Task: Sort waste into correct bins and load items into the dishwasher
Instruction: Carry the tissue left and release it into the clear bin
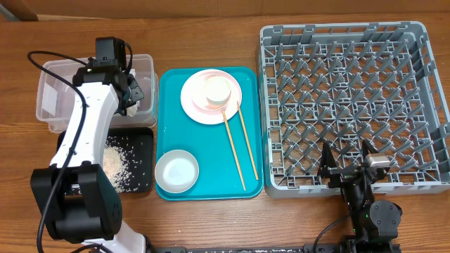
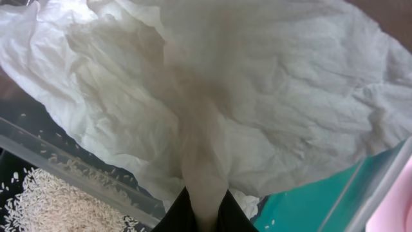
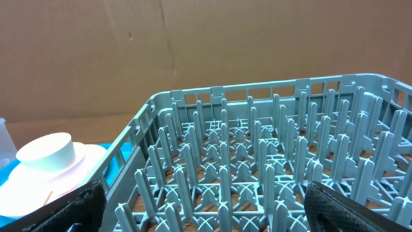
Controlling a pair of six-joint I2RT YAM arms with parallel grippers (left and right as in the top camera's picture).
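L pincer (image 2: 205, 218) nipped tight on the crumpled white napkin (image 2: 244, 96), over the clear tub (image 1: 53, 98) at the back-left of the wood bench (image 1: 211, 35). R pincer (image 1: 348, 163) spread wide, empty, at near edge of grey rack (image 1: 351, 91). Plain brown backdrop (image 3: 193, 45) behind. Black tray (image 1: 143, 140) w/ rice (image 1: 116, 165) sits beside teal tray (image 1: 169, 126), which carries plate (image 1: 193, 105) w/ cup (image 1: 218, 91), bowl (image 1: 176, 171), two chopsticks (image 1: 239, 151). L arm (image 1: 88, 119) hides part of tub & black tray.

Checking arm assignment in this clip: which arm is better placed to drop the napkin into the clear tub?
Left. The left pincer grips the napkin over the clear tub; the right pincer stands open at the grey rack, beyond the teal tray.
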